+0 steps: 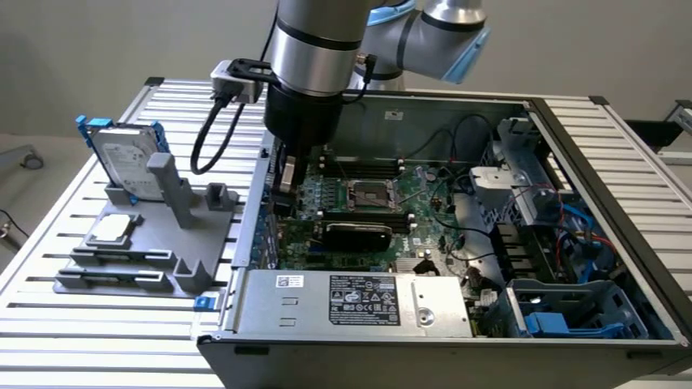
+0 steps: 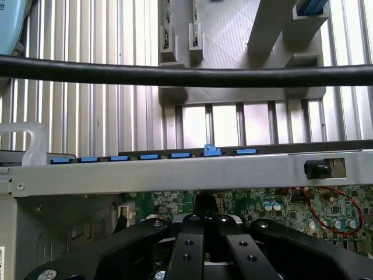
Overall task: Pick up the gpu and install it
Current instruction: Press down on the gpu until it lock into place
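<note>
Computer case [image 1: 605, 243], open side up, on slatted tabletop [image 1: 65, 324]; green board [image 1: 368, 203] exposed inside, so reachable from above.

Gpu [image 1: 357, 233]: black rounded shroud, lying across the board near the case's middle, just nearer than the processor socket [image 1: 371, 193]; looks seated in a slot, though the slot itself cannot be made out.

Gripper [image 2: 204, 233]: reaching down inside the case at the exterior view's left wall, over the board's left part, apart from the gpu. Fingers [image 2: 189, 245] drawn together, pads meeting, nothing seen between them. In the wrist view, poised above the board just inside the metal rear rail [image 2: 175, 175] with its row of blue clips [image 2: 149, 156].

Power supply box [image 1: 357, 301]: silver, labelled, at the case's near edge.

Grey holder stand [image 1: 151, 243]: on the tabletop to the exterior view's left of the case, well apart from the gripper; upright posts and slots apparently for keeping parts propped for pickup.

Hard drive [image 1: 125, 158]: silver in blue frame, standing upright in the stand's far slot.

Black cable [image 2: 186, 76]: slung across the wrist view.
</note>
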